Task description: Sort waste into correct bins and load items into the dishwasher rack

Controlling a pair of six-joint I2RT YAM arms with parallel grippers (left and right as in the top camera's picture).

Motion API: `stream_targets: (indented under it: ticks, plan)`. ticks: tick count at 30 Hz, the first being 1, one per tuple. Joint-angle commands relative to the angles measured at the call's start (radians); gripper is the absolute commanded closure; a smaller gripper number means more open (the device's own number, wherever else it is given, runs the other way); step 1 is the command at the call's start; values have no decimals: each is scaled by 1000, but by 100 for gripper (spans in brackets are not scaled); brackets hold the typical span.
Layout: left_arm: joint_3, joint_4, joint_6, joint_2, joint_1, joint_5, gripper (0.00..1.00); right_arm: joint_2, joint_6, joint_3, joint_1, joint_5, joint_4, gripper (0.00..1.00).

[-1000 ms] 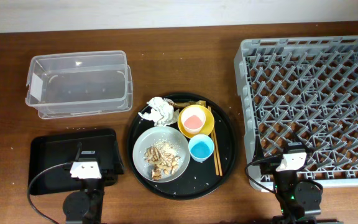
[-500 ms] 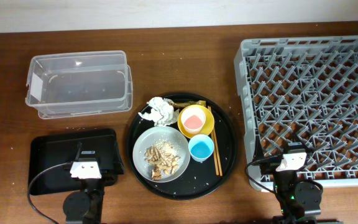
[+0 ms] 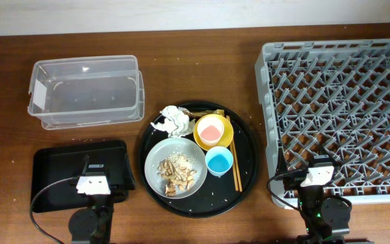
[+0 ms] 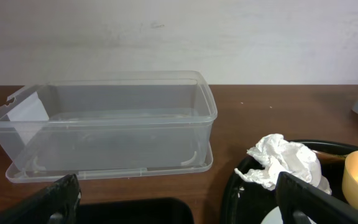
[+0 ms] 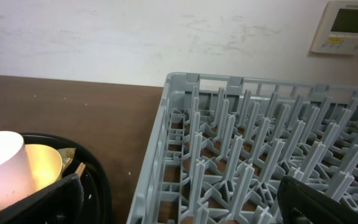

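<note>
On the round black tray (image 3: 246, 177) lie crumpled tissue (image 3: 172, 120), a grey bowl (image 3: 156, 161) of crumbly food scraps (image 3: 178, 175), a yellow bowl (image 3: 223, 139) holding a pink cup (image 3: 210, 129), a blue cup (image 3: 219, 160) and chopsticks (image 3: 235, 159). The clear tub (image 3: 87, 91) and black bin tray (image 3: 59, 169) are at left, the grey rack (image 3: 340, 108) at right. My left gripper (image 3: 93, 179) hangs open over the black bin's far half, jaws wide around nothing (image 4: 179, 202). My right gripper (image 3: 315, 173) stands open above the rack's near left corner (image 5: 182, 202).
The tissue (image 4: 288, 162) and clear tub (image 4: 104, 121) lie ahead of the left wrist camera. The right wrist camera looks along the rack's left wall (image 5: 160, 155), with the pink cup (image 5: 2, 165) at far left. A pale wall bounds the table's far edge.
</note>
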Motion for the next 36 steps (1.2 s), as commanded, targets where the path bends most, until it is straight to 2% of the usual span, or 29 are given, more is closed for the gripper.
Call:
stream_targets:
  ticks: [1, 2, 5, 10, 14, 19, 22, 27, 30, 34, 36]
  plan:
    - [-7, 2, 18, -10, 5, 29, 1, -5, 2, -8, -4, 8, -3, 2]
    - [-7, 6, 6, -10, 5, 79, 1, -5, 2, -8, -4, 8, -3, 2]
    - [-6, 30, -78, -10, 5, 366, 1, -5, 2, -8, -4, 8, -3, 2]
    - [-6, 70, -87, -10, 5, 750, 1, -5, 2, -8, -4, 8, -3, 2]
    - [-6, 76, -87, -10, 5, 897, 1, -5, 2, -8, -4, 8, -3, 2]
    - [-5, 153, -222, -10, 5, 890, 1, -5, 2, -8, -4, 8, -3, 2]
    - [25, 188, -312, -9, 5, 792, 1, -5, 2, -8, -4, 8, -3, 2]
    - [143, 112, -309, 45, 5, 686, 1, -5, 2, -8, -4, 8, -3, 2]
    - [260, 13, -258, 152, 5, 678, 1, -5, 2, -8, -4, 8, -3, 2]
    - [505, -197, -163, 410, 5, 686, 0, -5, 2, -8, -4, 8, -3, 2]
    - [615, -250, -134, 523, 5, 783, 1, -5, 2, -8, -4, 8, -3, 2]
